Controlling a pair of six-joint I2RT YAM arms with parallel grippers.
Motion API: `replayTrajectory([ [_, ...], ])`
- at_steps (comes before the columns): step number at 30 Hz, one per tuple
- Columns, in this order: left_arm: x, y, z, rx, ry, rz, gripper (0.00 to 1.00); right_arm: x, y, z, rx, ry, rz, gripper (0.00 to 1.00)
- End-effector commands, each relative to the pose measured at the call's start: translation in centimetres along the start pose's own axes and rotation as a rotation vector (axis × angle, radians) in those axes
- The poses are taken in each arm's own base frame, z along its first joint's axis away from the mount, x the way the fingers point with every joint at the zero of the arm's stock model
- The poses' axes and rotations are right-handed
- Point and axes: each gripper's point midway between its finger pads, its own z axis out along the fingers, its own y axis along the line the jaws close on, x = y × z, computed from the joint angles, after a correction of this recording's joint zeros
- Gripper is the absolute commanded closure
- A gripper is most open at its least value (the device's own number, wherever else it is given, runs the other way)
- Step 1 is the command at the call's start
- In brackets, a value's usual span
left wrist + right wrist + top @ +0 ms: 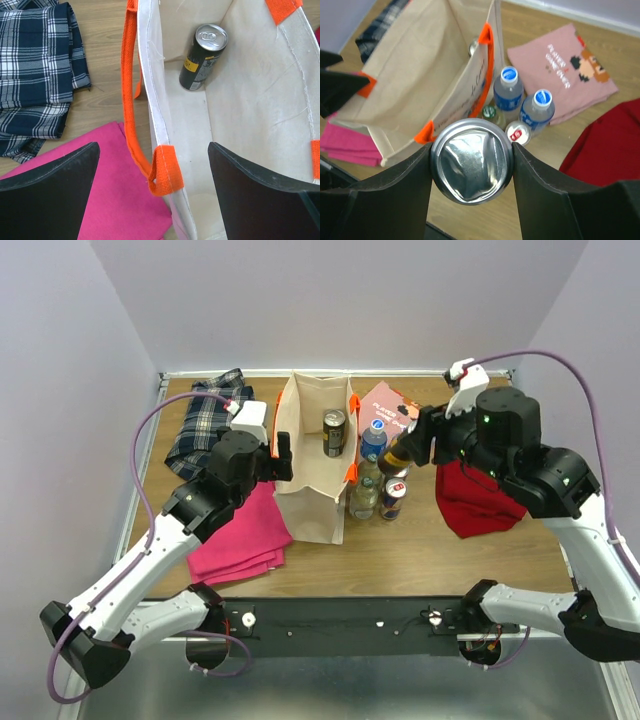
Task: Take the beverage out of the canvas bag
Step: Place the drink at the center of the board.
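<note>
1. Clamped between the fingers of the right gripper [471, 150] is a held can [471, 167], its shiny domed end facing the wrist camera. It hangs outside the bag, above the drinks on the table.
2. One black can [204, 57] stands on the floor of the canvas bag [312, 505], near its far end and apparently upright, pull-tab up.
3. My judgement is that it will feel stiff and smooth, somewhat slippery, and weighty if unopened. Its thin wall would dent under a hard squeeze. The best hold is across the round body just below the top rim, reached from straight above.
4. Soft bag walls can sag inward, and the orange handle [131, 90] droops along the rim.
5. At that rim the left gripper [152, 147] straddles the near left wall with its jaws spread wide and holding nothing, one finger inside and one over the pink cloth [245, 535].
6. Just right of the bag stand two blue-capped bottles [509, 92], two green-capped bottles [490, 112] and a red-topped can [518, 134].
7. Farther out lie a plaid cloth [205, 425], a printed pink shirt [570, 65] and a red cloth [475, 500].
</note>
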Motion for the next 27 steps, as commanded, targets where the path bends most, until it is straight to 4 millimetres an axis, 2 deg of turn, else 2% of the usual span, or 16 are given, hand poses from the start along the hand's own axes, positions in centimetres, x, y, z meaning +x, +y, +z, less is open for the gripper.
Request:
replayTrajectory([
  [1, -2.2, -0.9, 0.1, 0.028, -0.047, -0.02, 0.01, 2.1, 0.5, -0.6, -0.04, 0.015, 0.077, 0.99],
  [5, -1.8, -1.0, 0.4, 0.029, -0.032, -0.014, 0.01, 3.2, 0.7, -1.0, -0.056, 0.03, 0.104, 0.99],
  [13, -1.4, -1.2, 0.7, 0.035, -0.019, -0.015, 0.01, 5.7, 1.4, 0.1, -0.084, 0.107, 0.113, 0.99],
  [17, -1.3, -1.2, 0.7, 0.035, -0.018, -0.016, 0.01, 7.7, 1.4, 0.9, -0.083, 0.151, 0.113, 0.99],
  [27, -0.9, -1.2, 0.9, 0.033, -0.007, -0.013, 0.01, 9.7, 1.4, 2.2, -0.06, 0.173, 0.121, 0.99],
])
